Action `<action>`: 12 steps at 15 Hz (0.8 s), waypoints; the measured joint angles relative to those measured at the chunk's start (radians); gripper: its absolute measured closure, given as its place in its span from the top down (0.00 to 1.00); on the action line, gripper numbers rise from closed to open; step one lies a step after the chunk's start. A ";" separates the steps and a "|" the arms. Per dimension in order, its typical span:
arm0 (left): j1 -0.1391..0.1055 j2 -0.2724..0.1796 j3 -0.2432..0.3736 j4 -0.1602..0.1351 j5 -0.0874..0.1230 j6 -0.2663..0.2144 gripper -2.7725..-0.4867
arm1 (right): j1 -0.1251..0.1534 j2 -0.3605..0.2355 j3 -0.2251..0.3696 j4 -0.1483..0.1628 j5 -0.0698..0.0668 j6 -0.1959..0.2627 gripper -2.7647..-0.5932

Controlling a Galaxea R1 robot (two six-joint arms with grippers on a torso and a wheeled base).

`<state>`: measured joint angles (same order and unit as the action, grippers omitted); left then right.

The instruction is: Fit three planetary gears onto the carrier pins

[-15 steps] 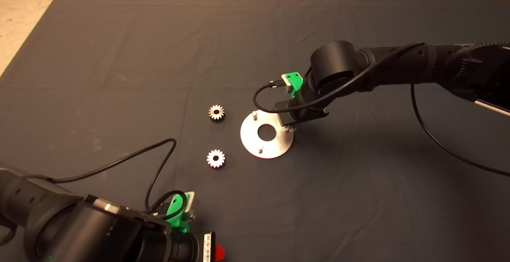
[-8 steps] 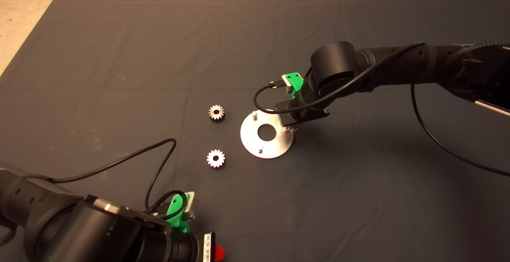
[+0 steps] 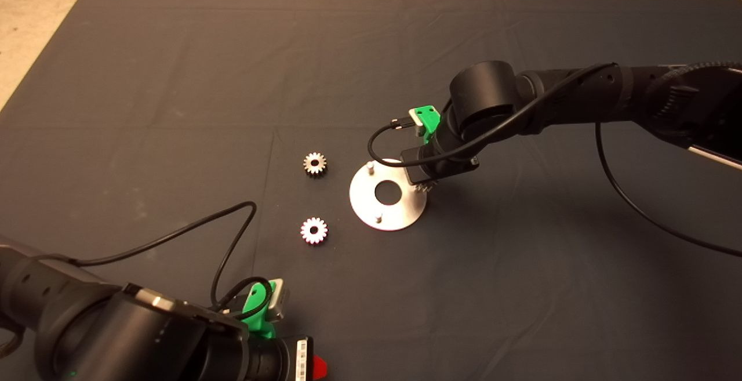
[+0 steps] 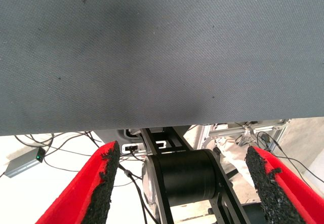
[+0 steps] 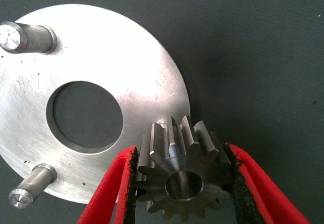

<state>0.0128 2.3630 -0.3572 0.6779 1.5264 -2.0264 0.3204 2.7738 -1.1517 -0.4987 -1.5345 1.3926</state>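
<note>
Head view: right gripper (image 3: 425,185) sits over the 3 o'clock edge of the round metal disc (image 3: 394,214), with gear teeth just visible beneath its body. Two carrier pins stand bare on the disc, one at 10 o'clock (image 3: 370,166) and one at 7 o'clock (image 3: 378,217); the third pin is hidden under the gripper. Two loose planetary gears lie flat on the dark mat (image 3: 174,79) at the disc's 9 o'clock side, the far gear (image 3: 315,163) and the near gear (image 3: 314,231), well apart from each other and clear of the disc. Left gripper (image 3: 317,365) is parked at the lower left edge; a white barcode label (image 3: 301,358) on it carries print too small to read.

Left wrist view: left gripper (image 4: 185,183) has its red fingers (image 4: 91,188) spread wide, holding nothing, above the mat's edge with floor cables beyond.

Right wrist view: right gripper (image 5: 181,183) is clamped on a held gear (image 5: 183,176), silvery-grey, straight-toothed, with a round centre bore, black pads (image 5: 130,183) pressing its teeth on both sides. The gear hangs at the disc's rim; whether it sits on a pin cannot be told. No writing is legible on gear or disc.
</note>
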 joint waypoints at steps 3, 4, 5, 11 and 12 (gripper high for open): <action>0.000 0.000 0.000 0.000 0.000 0.000 0.55 | -0.001 0.003 0.000 0.000 0.000 0.000 0.21; 0.000 0.000 0.000 0.000 0.000 0.000 0.55 | -0.002 0.003 0.000 0.000 0.000 0.000 0.21; 0.000 0.000 0.000 0.000 0.000 0.000 0.55 | -0.002 0.005 0.000 0.000 0.000 0.000 0.21; -0.002 0.000 0.000 0.000 0.000 0.000 0.55 | -0.002 0.011 -0.003 0.000 0.002 0.000 0.21; -0.002 0.000 0.000 0.000 0.000 0.000 0.55 | -0.002 0.011 -0.008 0.000 0.002 0.000 0.21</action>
<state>0.0104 2.3634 -0.3572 0.6779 1.5264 -2.0264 0.3183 2.7845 -1.1593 -0.4983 -1.5326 1.3921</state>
